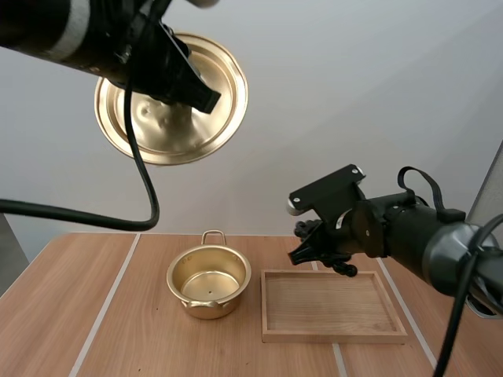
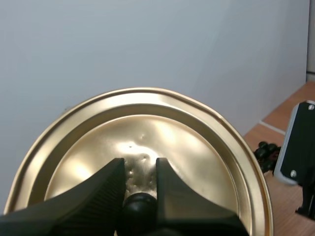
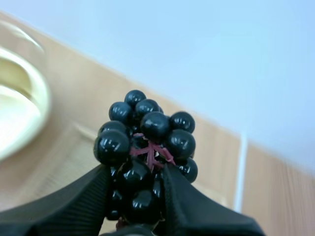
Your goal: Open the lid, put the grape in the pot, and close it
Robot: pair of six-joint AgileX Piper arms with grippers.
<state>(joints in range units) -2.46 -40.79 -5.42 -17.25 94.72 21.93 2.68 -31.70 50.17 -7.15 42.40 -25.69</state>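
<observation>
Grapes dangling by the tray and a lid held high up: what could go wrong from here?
1. The right jaws pinch just part of the grapes, by the tray and not yet over the pot; the bunch might slip and miss.
2. The left jaws hold the lid high up by its small knob alone; it might swivel or fall.

Robot lab: 2 arms (image 1: 71, 31) (image 1: 409, 232) over wooden table (image 1: 141, 330), plain white wall (image 1: 354, 94).

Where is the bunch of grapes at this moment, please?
The bunch of grapes is pinched in the right end effector; in the high view it hangs at the right, over the far edge of the wooden tray, right of the open pot.
</observation>
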